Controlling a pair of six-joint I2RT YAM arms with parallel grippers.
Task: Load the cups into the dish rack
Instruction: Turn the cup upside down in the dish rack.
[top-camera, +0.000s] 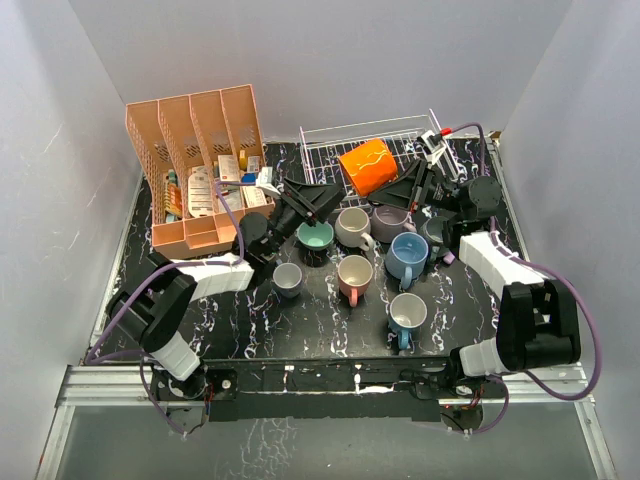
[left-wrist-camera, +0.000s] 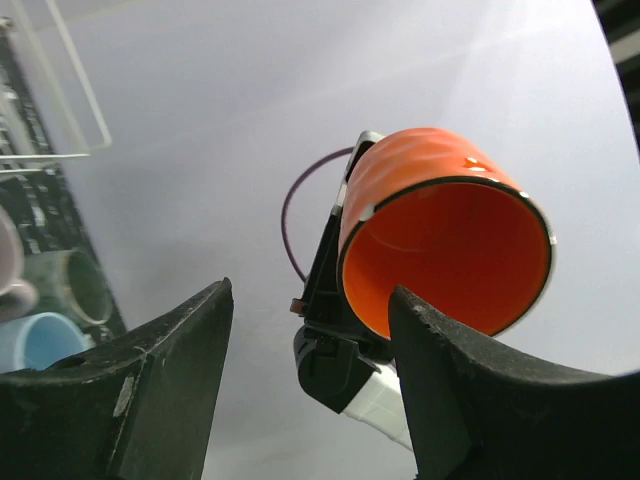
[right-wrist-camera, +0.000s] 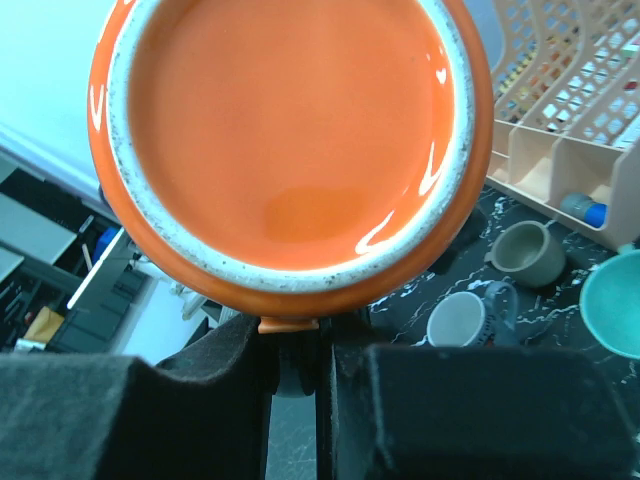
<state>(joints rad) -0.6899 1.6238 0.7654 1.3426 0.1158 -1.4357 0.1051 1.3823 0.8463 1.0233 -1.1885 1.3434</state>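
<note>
The right arm reaches from its base at 5 o'clock toward 1 o'clock, wrist turned left. The right gripper (right-wrist-camera: 295, 350) pinches a glossy orange ceramic mug (top-camera: 367, 165) by a small orange part at its side, holding it tilted over the white wire dish rack (top-camera: 322, 155). The left arm stretches toward 12 o'clock. The left gripper (left-wrist-camera: 310, 292) is spread, empty and angled upward, just beside a teal ceramic mug (top-camera: 315, 237).

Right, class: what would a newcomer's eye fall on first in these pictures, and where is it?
The bright orange mug, tipped on its side in the right arm's fingers over the white wire dish rack at the table's far side. Next come the pastel mugs clustered upright mid-table, and the salmon-pink organizer at the far left.
</note>
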